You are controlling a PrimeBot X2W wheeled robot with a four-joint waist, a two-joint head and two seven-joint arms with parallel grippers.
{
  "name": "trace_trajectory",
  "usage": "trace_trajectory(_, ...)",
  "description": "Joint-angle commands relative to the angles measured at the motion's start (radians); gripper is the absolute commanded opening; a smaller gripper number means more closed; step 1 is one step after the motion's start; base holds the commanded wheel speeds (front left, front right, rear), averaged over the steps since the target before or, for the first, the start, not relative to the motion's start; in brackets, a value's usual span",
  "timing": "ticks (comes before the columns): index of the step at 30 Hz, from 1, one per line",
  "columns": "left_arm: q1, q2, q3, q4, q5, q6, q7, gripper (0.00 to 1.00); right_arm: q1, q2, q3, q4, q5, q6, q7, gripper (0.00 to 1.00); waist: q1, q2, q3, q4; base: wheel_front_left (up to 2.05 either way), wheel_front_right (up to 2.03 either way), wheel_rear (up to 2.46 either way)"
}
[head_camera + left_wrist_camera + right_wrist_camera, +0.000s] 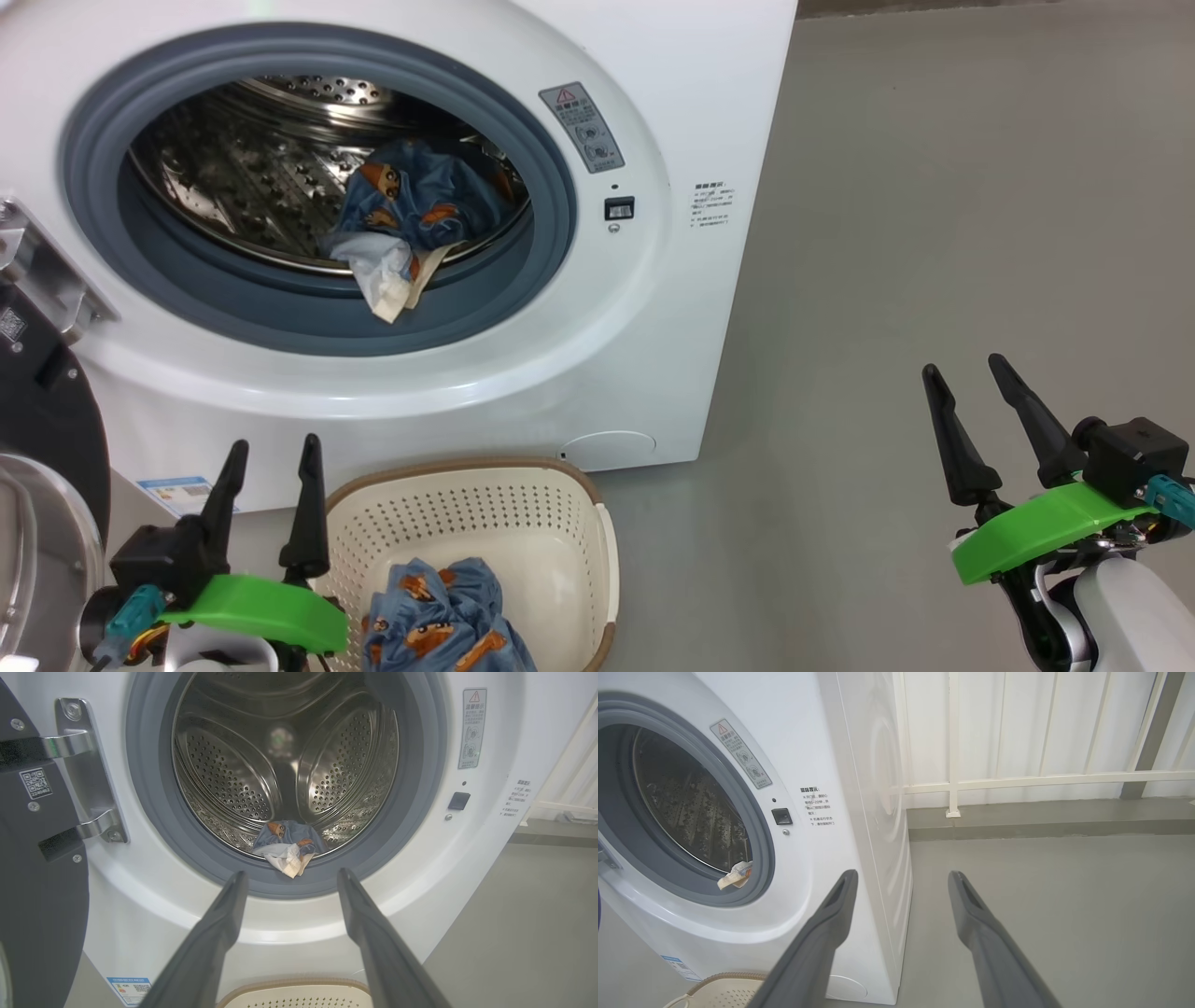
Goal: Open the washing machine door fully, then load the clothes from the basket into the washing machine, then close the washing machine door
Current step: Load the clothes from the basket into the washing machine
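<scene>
The washing machine stands with its black door swung open to the left. In its steel drum lies a blue bear-print garment with white cloth hanging over the grey-blue ring. A second bear-print garment sits in the cream basket on the floor before the machine. My left gripper is open and empty, just left of the basket. My right gripper is open and empty over bare floor, far right. The left wrist view faces the drum and the clothes.
Grey floor stretches to the right of the machine. A white railing and a low grey kerb run behind it. The door hinge bracket is at the opening's left. A blue label sticker sits low on the machine front.
</scene>
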Motion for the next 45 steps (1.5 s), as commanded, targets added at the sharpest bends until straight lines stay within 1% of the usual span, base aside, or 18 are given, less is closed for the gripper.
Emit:
trace_trajectory(1,-0.011,0.018,0.025,-0.027,-0.007,0.007,0.001,1.00,-0.002,-0.018,0.017,-0.021,0.019,0.005,-0.008,1.00,0.0000,0.0000,0.006,-0.002,0.00,0.00,0.00)
trace_trajectory(9,-0.039,0.022,-0.002,-0.004,-0.001,0.004,0.032,1.00,-0.019,-0.017,0.022,-0.029,0.018,0.005,-0.008,1.00,0.0000,0.0000,0.049,-0.011,0.00,0.00,0.00)
trace_trajectory(19,-0.114,0.020,-0.032,0.111,-0.017,-0.011,0.074,1.00,-0.052,-0.001,0.013,-0.045,0.017,0.005,-0.008,1.00,0.0000,0.0000,0.151,-0.032,0.00,0.00,0.00)
trace_trajectory(28,-0.223,0.016,-0.070,0.302,-0.033,-0.032,0.110,1.00,-0.093,0.015,0.004,-0.060,0.011,0.005,-0.008,1.00,0.0000,0.0000,0.264,-0.041,0.00,0.00,0.00)
trace_trajectory(34,-0.310,0.013,-0.106,0.464,-0.039,-0.043,0.133,1.00,-0.128,0.020,0.008,-0.071,0.008,0.005,-0.008,1.00,0.0000,0.0000,0.338,-0.044,0.00,0.00,0.00)
trace_trajectory(40,-0.394,0.010,-0.129,0.612,-0.048,-0.048,0.142,1.00,-0.163,0.014,0.003,-0.083,0.003,0.005,-0.008,1.00,0.0000,0.0000,0.415,-0.049,0.00,0.00,0.00)
trace_trajectory(45,-0.457,-0.001,-0.147,0.707,-0.048,-0.049,0.143,1.00,-0.193,0.001,-0.001,-0.098,-0.002,0.005,-0.008,1.00,0.0000,0.0000,0.483,-0.052,0.00,0.00,0.00)
